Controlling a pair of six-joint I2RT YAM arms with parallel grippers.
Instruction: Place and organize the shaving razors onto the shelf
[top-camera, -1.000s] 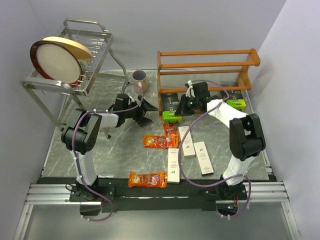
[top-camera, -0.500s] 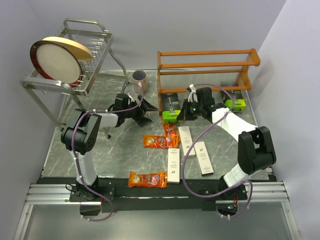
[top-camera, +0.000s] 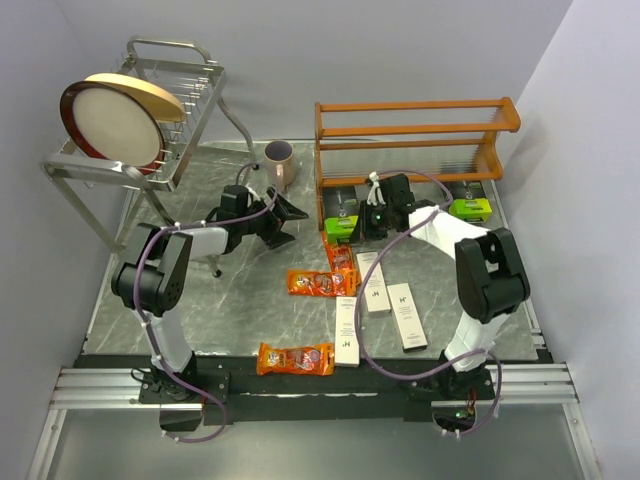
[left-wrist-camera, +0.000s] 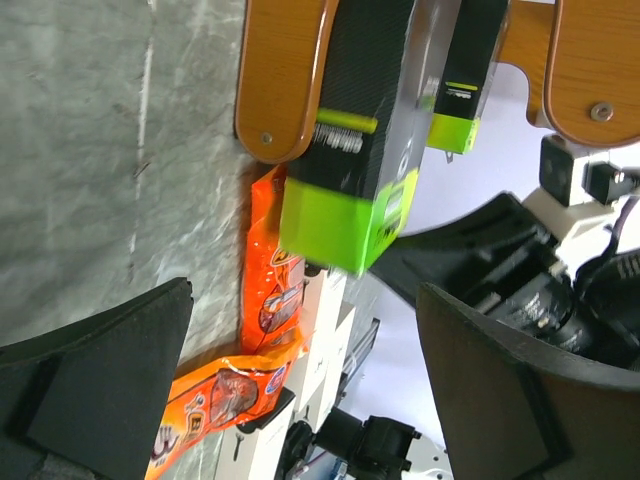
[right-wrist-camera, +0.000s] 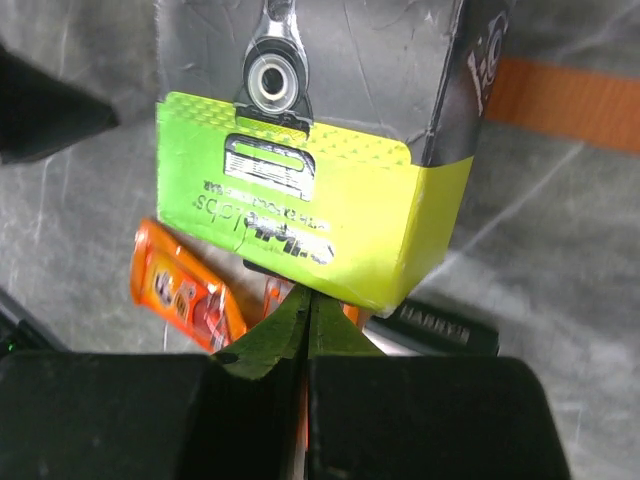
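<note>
Grey marble tabletop carries everything. One lime-green razor pack lies at the left end of the bottom tier of the wooden shelf, its green end sticking out toward the arms. A second green pack lies at the right end. The right claw is clenched, its tips together against the first pack's green edge. White boxes and orange packets lie on the table before the shelf. The left claw gapes wide, holding nothing, near a mug.
</note>
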